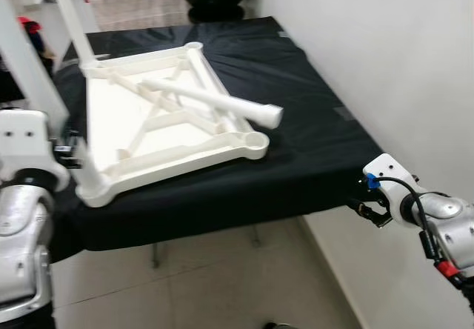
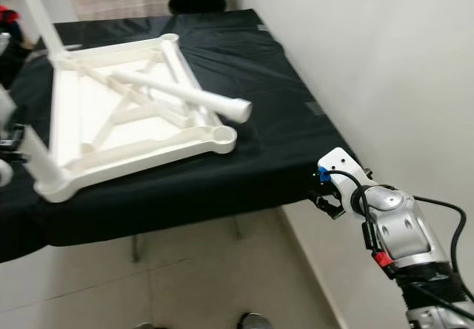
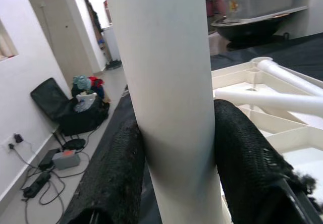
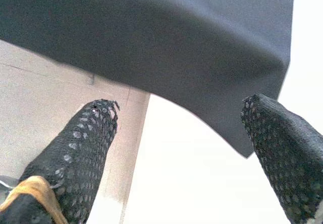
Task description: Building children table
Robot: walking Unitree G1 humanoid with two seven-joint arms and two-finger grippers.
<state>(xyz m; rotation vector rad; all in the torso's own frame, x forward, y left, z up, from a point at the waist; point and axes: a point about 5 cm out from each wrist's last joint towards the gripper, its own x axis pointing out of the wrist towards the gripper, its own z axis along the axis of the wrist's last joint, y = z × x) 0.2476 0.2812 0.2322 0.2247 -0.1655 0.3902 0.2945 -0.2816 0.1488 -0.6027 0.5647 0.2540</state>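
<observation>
White plastic children's table top point(image 1: 159, 133) lies upside down on the black cloth-covered table point(image 1: 311, 129), toward its left side. Loose white plastic leg tube point(image 1: 215, 101) lies across the top's underside, end overhanging its right edge. Left gripper point(image 3: 174, 153) clamps an upright white leg tube point(image 3: 166, 82) at the top's near-left corner. Right gripper point(image 4: 181, 148), fingers apart, sits just in front of the table's near-right corner, beside the white wall point(image 1: 385, 55).

No readable text, label or number appears anywhere.
</observation>
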